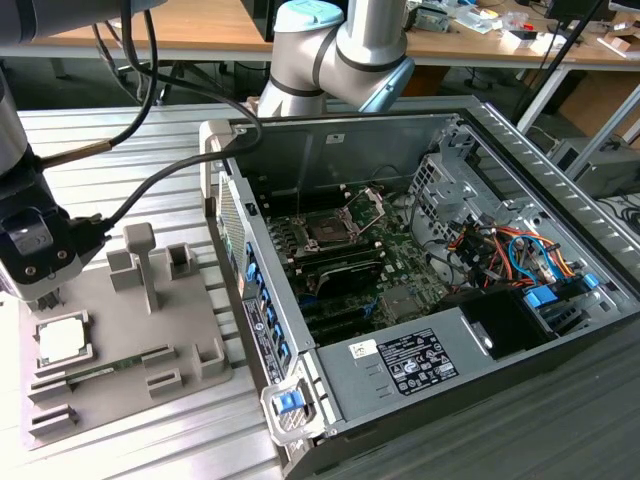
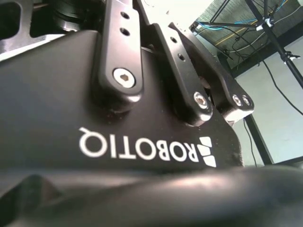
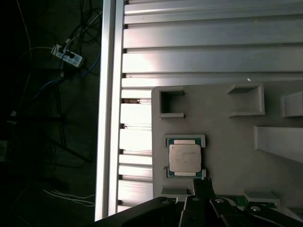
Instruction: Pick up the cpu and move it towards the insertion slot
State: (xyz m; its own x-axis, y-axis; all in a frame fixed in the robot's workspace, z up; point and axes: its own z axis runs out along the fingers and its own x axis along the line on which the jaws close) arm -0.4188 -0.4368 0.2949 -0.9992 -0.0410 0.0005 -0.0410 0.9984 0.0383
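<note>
Soft, even light fills the exterior view; the ribbed metal table (image 1: 130, 140) shines pale and the open computer case (image 1: 340, 160) holds mild shadow. In the first wrist view the table's slats glare almost white and the floor (image 3: 47, 142) sinks near black, yet the cpu (image 3: 185, 157) reads sharp. In the second wrist view a black housing (image 2: 57, 104) looms dim, a dark rounded shape (image 2: 142, 198) up front blurs, and the background burns bright.

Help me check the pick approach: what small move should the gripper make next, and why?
Probably lower toward the cpu: it lies flat, ungrasped, in the gray fixture, the gripper hovers close above it, and the insertion slot sits well away.
</note>
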